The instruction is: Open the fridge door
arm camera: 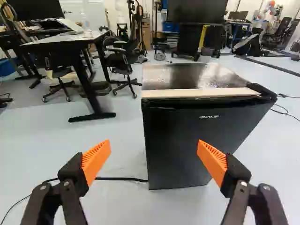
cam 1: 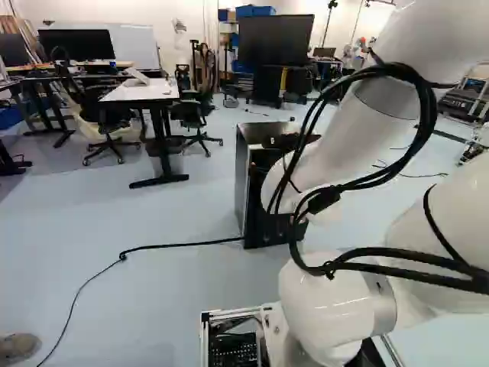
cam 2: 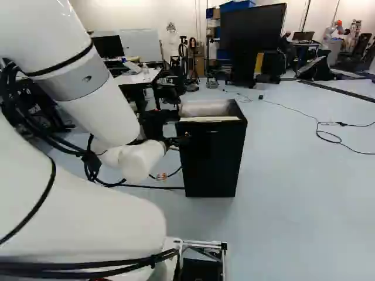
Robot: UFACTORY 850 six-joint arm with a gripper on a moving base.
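In the right base view my gripper [cam 2: 176, 139] is beside the upper part of the small black fridge [cam 2: 212, 161]; the arm partly hides it. The wrist view shows the gripper [arm camera: 153, 146] open, its orange pads [arm camera: 96, 161] wide apart with nothing gripped. Ahead of it stands the fridge, its dark door [arm camera: 197, 136] shut beneath a pale strip [arm camera: 201, 92] along the top front edge. One upright door edge lies ahead of the gap between the fingers. Whether a finger touches the door, I cannot tell. In the left base view the arm covers much of the fridge [cam 1: 243, 183].
A black cable [cam 1: 183, 245] runs over the floor from the fridge's foot. Beyond stand a white-topped desk [cam 1: 137, 92], office chairs [cam 1: 195, 115] and a large dark screen [cam 2: 252, 26]. More cable [cam 2: 319, 132] lies on the floor at the right of the right base view.
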